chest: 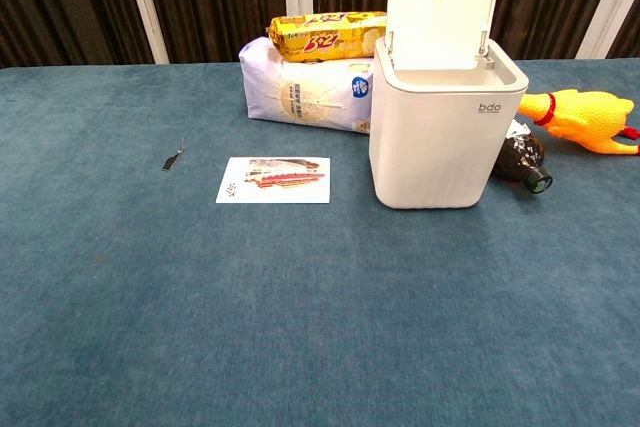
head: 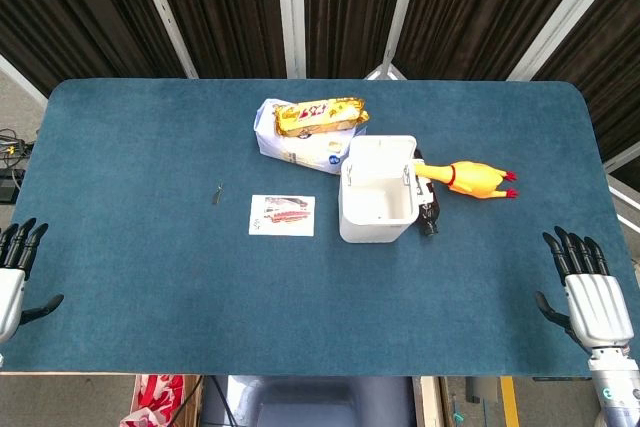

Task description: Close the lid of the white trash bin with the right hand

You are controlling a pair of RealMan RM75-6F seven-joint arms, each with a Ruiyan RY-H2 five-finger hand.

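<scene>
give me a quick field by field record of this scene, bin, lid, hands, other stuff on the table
bin: white trash bin, upright on the blue table
lid: lid open, standing up at the back
right hand: right hand open at the table's near right edge, far from the bin, holding nothing
left hand: left hand open at the near left edge, holding nothing
behind bin: yellow snack pack on a white bag
right of bin: rubber chicken, dark bottle
left of bin: card, small dark object
task state: not started
</scene>
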